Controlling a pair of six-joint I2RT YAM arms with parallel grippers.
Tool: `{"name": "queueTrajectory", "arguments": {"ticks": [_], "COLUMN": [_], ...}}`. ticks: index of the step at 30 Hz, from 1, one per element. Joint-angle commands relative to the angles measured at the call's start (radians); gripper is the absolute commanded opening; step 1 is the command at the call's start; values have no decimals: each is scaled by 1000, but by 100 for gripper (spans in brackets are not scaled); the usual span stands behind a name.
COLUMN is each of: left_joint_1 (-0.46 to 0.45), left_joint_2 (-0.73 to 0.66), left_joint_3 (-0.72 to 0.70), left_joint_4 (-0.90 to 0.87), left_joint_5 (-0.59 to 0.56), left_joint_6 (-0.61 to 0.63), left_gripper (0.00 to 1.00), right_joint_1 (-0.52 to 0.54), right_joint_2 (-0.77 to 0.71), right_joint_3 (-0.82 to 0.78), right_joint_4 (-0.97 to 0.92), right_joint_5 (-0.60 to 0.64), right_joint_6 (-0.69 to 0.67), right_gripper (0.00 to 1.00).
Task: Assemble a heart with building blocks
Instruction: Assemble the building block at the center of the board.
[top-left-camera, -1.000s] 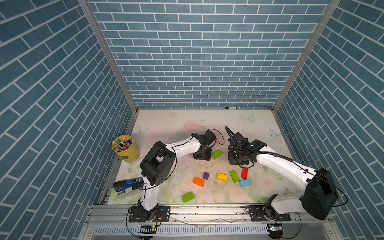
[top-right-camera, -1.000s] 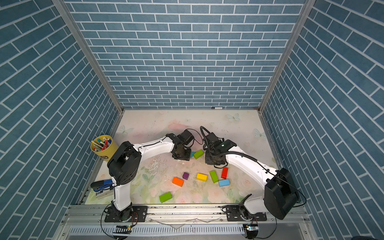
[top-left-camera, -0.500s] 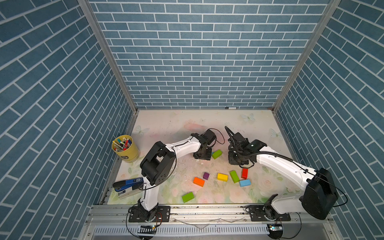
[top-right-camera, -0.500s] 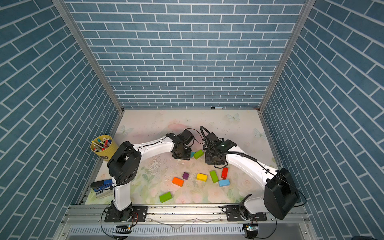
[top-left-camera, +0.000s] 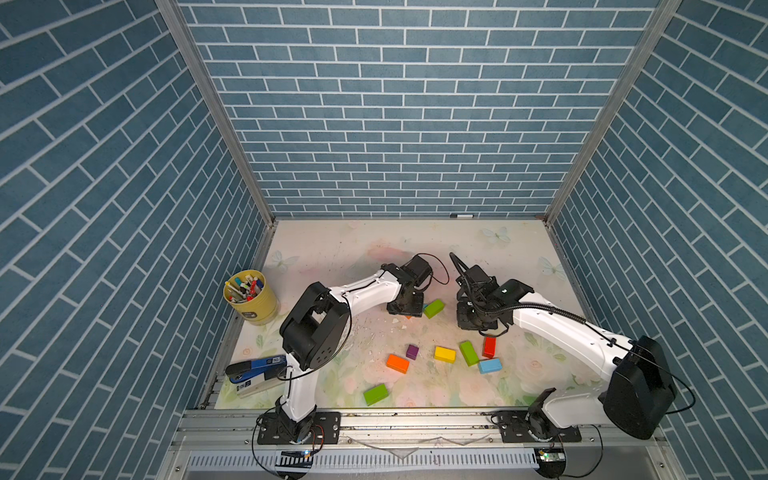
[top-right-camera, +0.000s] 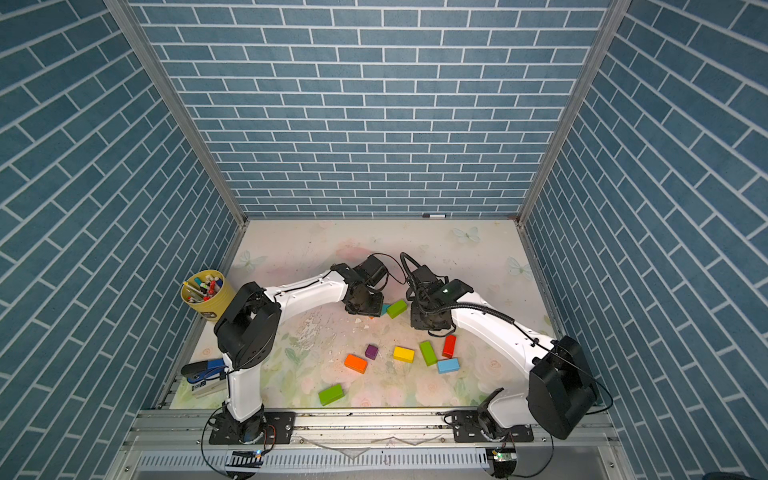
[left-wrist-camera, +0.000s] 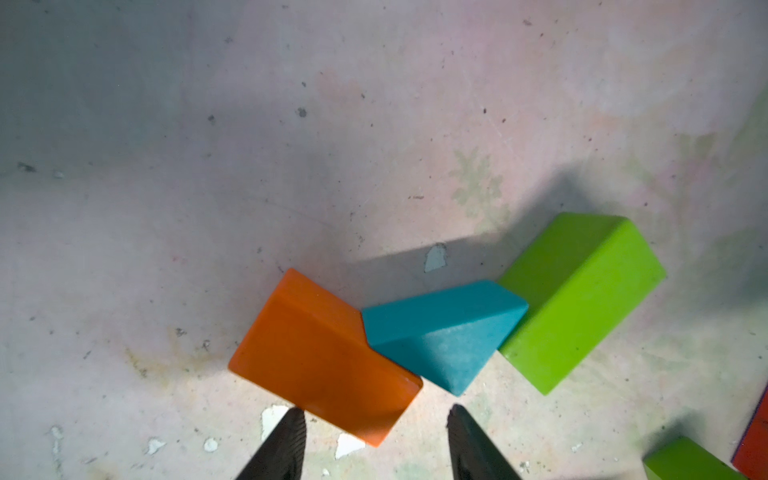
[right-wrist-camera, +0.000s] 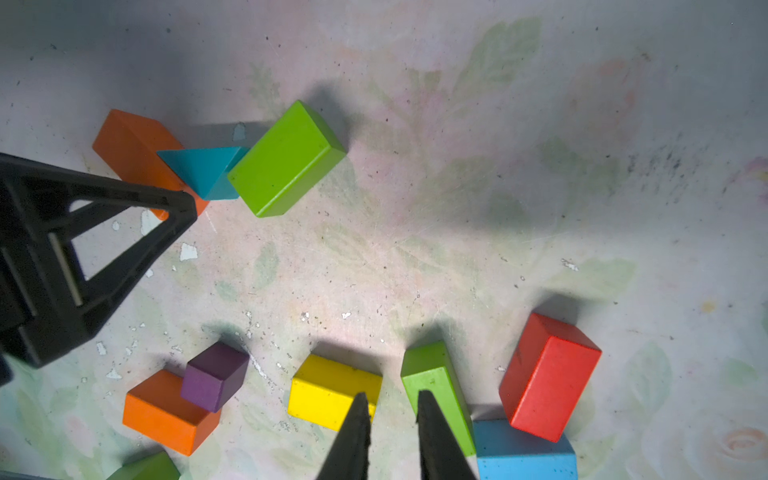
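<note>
My left gripper (left-wrist-camera: 374, 413) is released, astride the orange brick (left-wrist-camera: 320, 353) touching the teal triangle (left-wrist-camera: 440, 332). My right gripper (right-wrist-camera: 392, 399) is slightly open, empty.

Occluded and cropped blocks.
In both top views the left gripper (top-left-camera: 407, 311) hides most of the triangle (top-right-camera: 385, 308); wrist-view edges crop the red brick (left-wrist-camera: 756, 444) and blue brick (right-wrist-camera: 523, 451).

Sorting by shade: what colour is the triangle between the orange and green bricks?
Teal; the triangle shows best in the left wrist view.

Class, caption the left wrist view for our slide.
Open left gripper by a touching row: orange brick, teal triangle, green brick.
</note>
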Motion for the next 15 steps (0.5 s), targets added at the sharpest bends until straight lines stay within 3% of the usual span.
{"name": "queueTrajectory", "arguments": {"ticks": [1, 5, 9, 11, 15], "left_joint_1": [5, 7, 7, 8, 14], "left_joint_2": [0, -49, -170, -233, -353], "left_joint_3": [22, 14, -20, -40, -109], "left_joint_4": [-37, -95, -146, -166, -196], "left_joint_5": [-25, -66, -113, -126, -129], "left_joint_6": [1, -6, -9, -9, -10], "left_gripper": [58, 61, 64, 66, 68], "right_joint_1": [-3, -7, -59, -98, -131], "right_joint_2": [-23, -27, -2, 18, 52], "right_joint_3": [8, 15, 14, -1, -34], "right_joint_4": [-45, -68, -110, -105, -28], "right_joint_5": [23, 46, 69, 45, -78], "right_joint_6": [30, 37, 56, 54, -17], "right_gripper": [24, 29, 51, 58, 61]}}
